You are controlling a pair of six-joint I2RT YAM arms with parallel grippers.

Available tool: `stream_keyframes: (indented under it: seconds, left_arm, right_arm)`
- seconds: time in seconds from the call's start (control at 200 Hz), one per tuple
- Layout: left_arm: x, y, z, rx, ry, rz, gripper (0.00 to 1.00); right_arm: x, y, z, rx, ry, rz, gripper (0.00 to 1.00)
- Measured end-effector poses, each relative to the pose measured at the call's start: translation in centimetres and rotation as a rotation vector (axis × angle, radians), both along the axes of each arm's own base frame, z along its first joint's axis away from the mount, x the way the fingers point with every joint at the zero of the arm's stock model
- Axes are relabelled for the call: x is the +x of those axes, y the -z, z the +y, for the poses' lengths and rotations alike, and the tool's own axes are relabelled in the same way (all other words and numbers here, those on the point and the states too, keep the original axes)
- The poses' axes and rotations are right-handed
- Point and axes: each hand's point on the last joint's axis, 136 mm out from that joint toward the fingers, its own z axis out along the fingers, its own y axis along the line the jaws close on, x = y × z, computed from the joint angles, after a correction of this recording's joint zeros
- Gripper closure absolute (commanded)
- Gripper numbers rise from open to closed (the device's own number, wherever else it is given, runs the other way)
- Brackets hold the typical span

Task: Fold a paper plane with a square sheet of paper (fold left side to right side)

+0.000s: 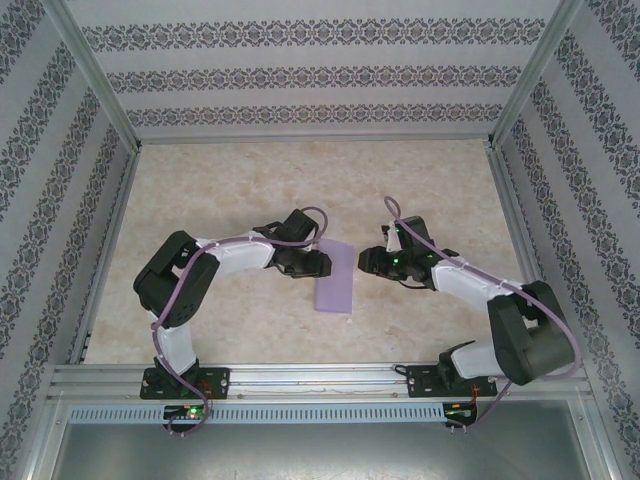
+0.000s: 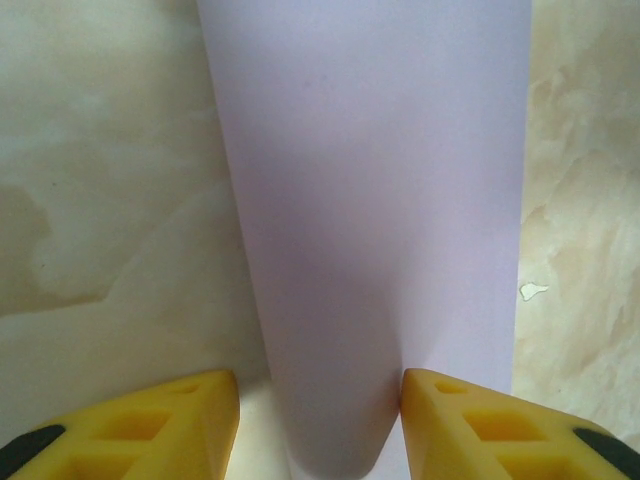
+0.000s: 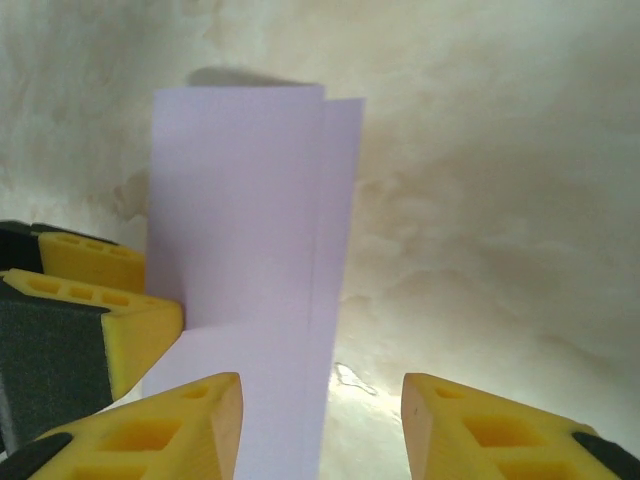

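The square sheet of paper (image 1: pixel 335 278) lies on the table between my two grippers, doubled over into a narrow lavender strip. In the left wrist view the paper (image 2: pixel 380 180) curls up in a soft, rounded fold between my left gripper's (image 2: pixel 320 420) yellow fingers. The jaws stand apart: the right finger (image 2: pixel 470 425) touches the fold, and a gap stays at the left finger. My right gripper (image 3: pixel 320 430) is open over the paper's (image 3: pixel 240 220) other long side, where the top layer stops just short of the bottom one. The left gripper's fingers (image 3: pixel 100 320) show at the far side of the sheet.
The marbled beige table (image 1: pixel 300 180) stretches well beyond the paper at the back. Patterned walls enclose it on three sides, and an aluminium rail (image 1: pixel 320 375) with the arm bases runs along the near edge. A small white fleck (image 2: pixel 532 291) lies beside the paper.
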Motion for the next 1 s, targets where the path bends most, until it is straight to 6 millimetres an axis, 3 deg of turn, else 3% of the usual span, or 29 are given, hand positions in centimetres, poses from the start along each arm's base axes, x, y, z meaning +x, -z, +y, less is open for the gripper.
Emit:
stream_keyframes:
  seconds: [0.355,0.999]
  left_arm:
    - [0.0,0.2,-0.2,0.08,0.031,0.018,0.48]
    - [-0.1,0.3,-0.4,0.124,0.056,0.031,0.46]
  right_arm:
    - [-0.6,0.1,-3.2,-0.042,0.072,-0.005,0.51]
    - [-1.0,0.7,-3.2,-0.054,0.056,0.008,0.5]
